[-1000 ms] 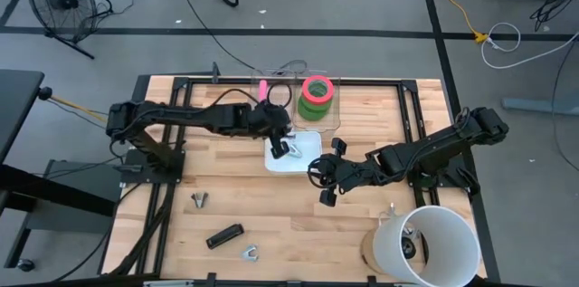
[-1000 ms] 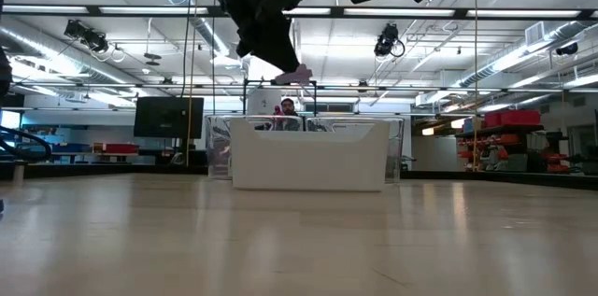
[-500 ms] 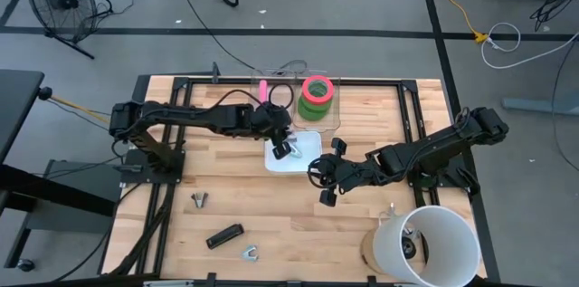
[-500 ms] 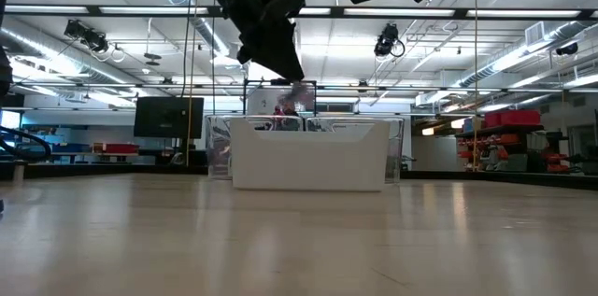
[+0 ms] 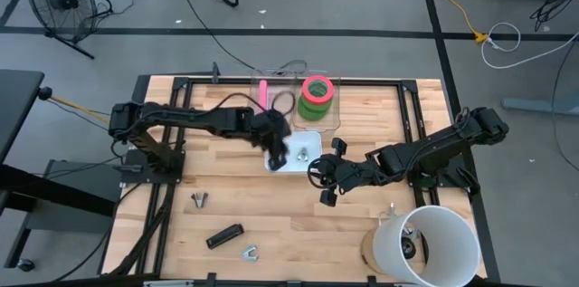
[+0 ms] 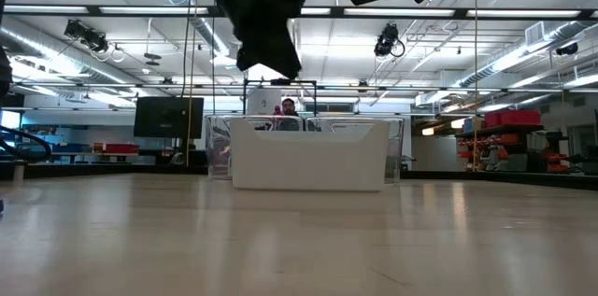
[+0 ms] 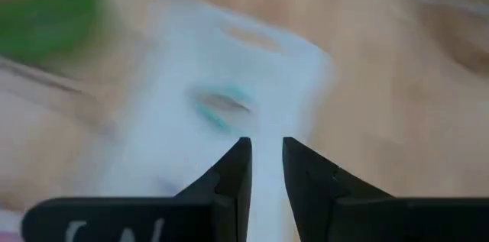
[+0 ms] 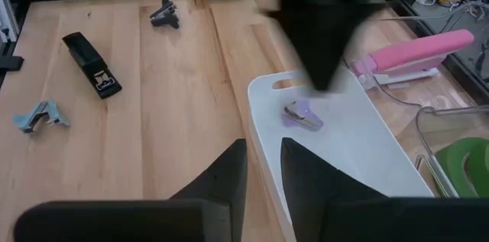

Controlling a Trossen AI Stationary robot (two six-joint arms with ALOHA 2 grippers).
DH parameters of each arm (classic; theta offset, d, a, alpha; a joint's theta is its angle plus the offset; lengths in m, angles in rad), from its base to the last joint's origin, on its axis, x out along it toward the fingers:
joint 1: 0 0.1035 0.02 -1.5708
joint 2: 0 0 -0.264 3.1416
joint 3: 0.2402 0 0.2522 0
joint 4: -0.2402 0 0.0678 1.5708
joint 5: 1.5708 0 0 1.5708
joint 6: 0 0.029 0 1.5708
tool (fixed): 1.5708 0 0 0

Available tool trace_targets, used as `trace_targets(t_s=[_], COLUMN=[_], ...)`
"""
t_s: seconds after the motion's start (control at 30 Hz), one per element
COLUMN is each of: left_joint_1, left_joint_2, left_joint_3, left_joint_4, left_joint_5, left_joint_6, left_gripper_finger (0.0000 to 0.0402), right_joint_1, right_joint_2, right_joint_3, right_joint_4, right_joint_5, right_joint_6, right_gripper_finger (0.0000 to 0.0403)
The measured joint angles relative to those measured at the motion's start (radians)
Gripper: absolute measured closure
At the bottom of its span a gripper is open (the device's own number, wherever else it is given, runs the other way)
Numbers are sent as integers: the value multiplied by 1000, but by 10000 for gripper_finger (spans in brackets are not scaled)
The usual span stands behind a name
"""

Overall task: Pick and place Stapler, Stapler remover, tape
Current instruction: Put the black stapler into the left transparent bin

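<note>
My left gripper hangs over the white tray at mid-table, pointing down, with a narrow gap between its fingers and nothing in them. A small purplish stapler remover lies on the tray floor; it also shows in the left wrist view. My right gripper waits just right of the tray, narrowly open and empty. The tape rolls, pink-red on green, are stacked in a clear bin. A pink stapler lies beside that bin.
A black stapler and two more stapler removers lie on the near left of the table. A white bucket stands at the near right corner. In the low view the tray stands mid-table with the arms above it.
My left gripper has let go of the purplish stapler remover. It hung at the fingertips above the tray, then fell, and now lies in the tray. The gripper has stayed over the tray and tipped a little.
</note>
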Motion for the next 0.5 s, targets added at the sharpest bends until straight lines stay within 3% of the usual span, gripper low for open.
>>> trace_targets(t_s=[0.1,0.17,0.33,0.5], left_joint_1=[-50,-104,-263,-432], left_joint_2=[-4,-4,-4,-4], left_joint_3=[1,2,2,2], left_joint_4=[-75,-136,-260,-273], left_joint_5=[176,213,204,138], left_joint_6=[-43,-59,-125,-239], left_gripper_finger=[322,322,321,321], right_joint_1=[0,0,-4,-4], right_joint_2=[0,0,0,0], right_joint_3=[-3,-20,-63,-64], right_joint_4=[-1,2,17,77], right_joint_5=[0,0,-2,-24], right_joint_6=[3,4,8,27], right_gripper_finger=[321,321,321,321])
